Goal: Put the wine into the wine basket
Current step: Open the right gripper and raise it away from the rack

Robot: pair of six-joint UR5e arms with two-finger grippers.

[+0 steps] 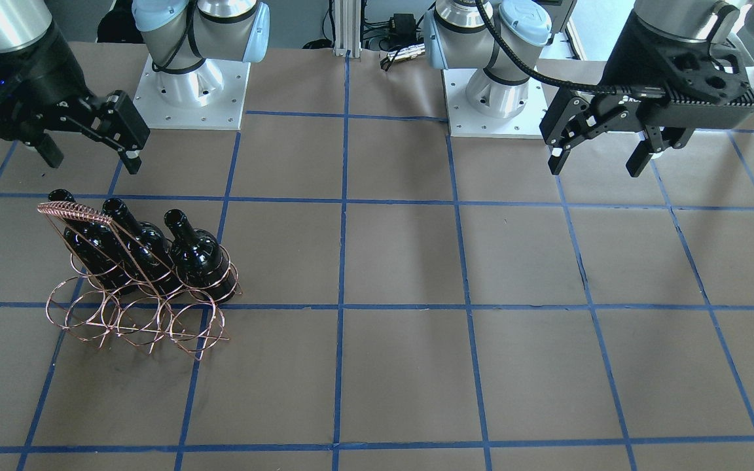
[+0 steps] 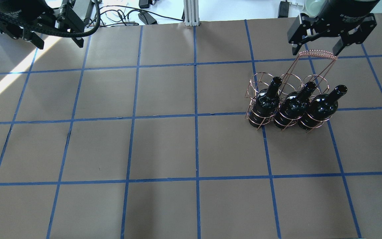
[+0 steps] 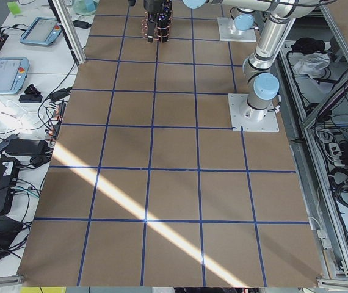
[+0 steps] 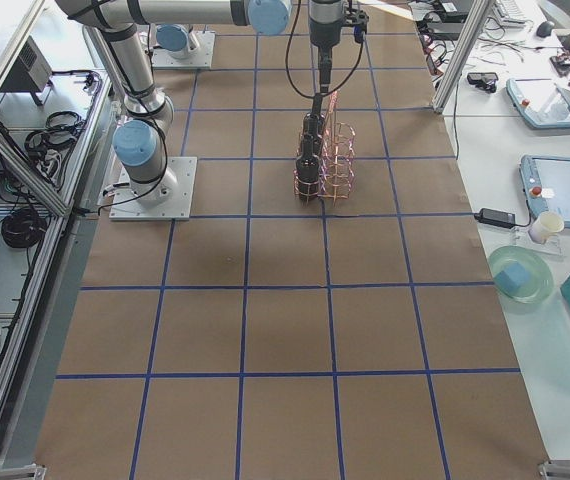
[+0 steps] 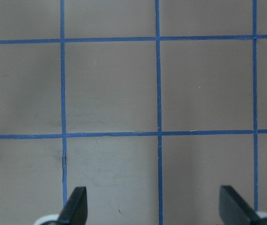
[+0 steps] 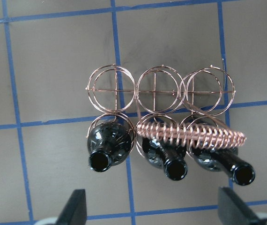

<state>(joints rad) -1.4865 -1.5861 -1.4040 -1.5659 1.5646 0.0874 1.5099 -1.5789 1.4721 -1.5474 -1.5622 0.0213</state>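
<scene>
The copper wire wine basket point(image 2: 320, 51) stands on the table's right side and also shows in the front view point(image 1: 76, 210) and the right wrist view point(image 6: 194, 136). Three dark wine bottles point(image 2: 267, 101) point(image 2: 293, 104) point(image 2: 320, 106) stand in its row nearer the robot, necks up. They also show in the right wrist view point(image 6: 106, 143). The three rings of the far row are empty. My right gripper point(image 2: 315, 52) hangs open and empty above the handle, apart from it point(image 6: 153, 211). My left gripper point(image 2: 59, 43) is open and empty over bare table at the far left point(image 5: 153, 208).
The brown table top point(image 2: 164, 149) carries a grid of blue tape. The two arm bases point(image 1: 190, 85) point(image 1: 491, 98) stand at the robot's edge. Cables and devices lie beyond the table's far edge point(image 2: 144, 16). A sunlit patch crosses the left side point(image 2: 2, 86).
</scene>
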